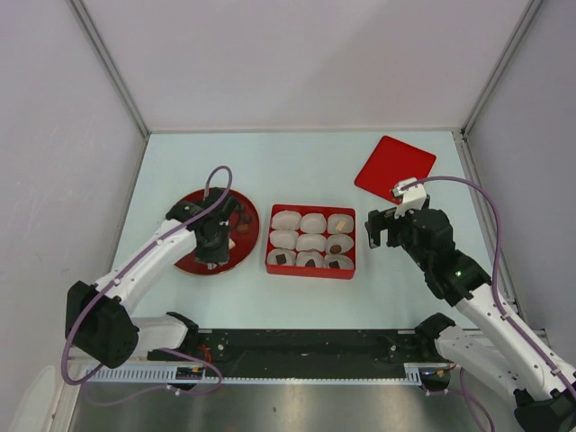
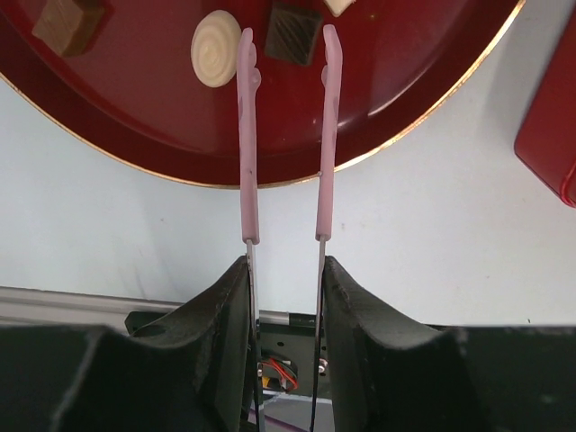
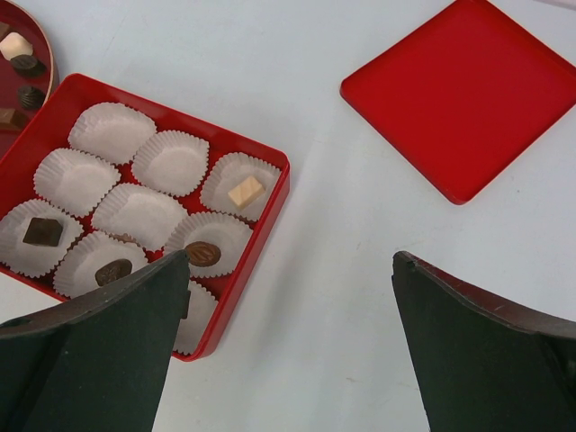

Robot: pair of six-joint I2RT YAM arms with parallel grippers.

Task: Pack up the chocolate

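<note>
Left wrist view: left gripper (image 2: 286, 270) squeezes the pink tongs (image 2: 247, 135); a dark chocolate (image 2: 294, 34) sits between the tong tips on the red plate (image 2: 135, 117)
Right wrist view: right gripper (image 3: 290, 270) is wide open, holding nothing, right of the red box (image 3: 281, 193)
Box: white paper cups (image 3: 171, 162); some hold chocolate (image 3: 245, 192)
Lid (image 3: 468, 99): far right, apart from the box

The left arm (image 1: 148, 261) stretches forward with the left gripper (image 2: 286, 270) pointing down, its fingers clamped on pink-tipped tongs (image 2: 248, 162). The right arm (image 1: 472, 288) bends inward, the right gripper (image 3: 288, 270) hanging with jaws spread wide apart.
</note>
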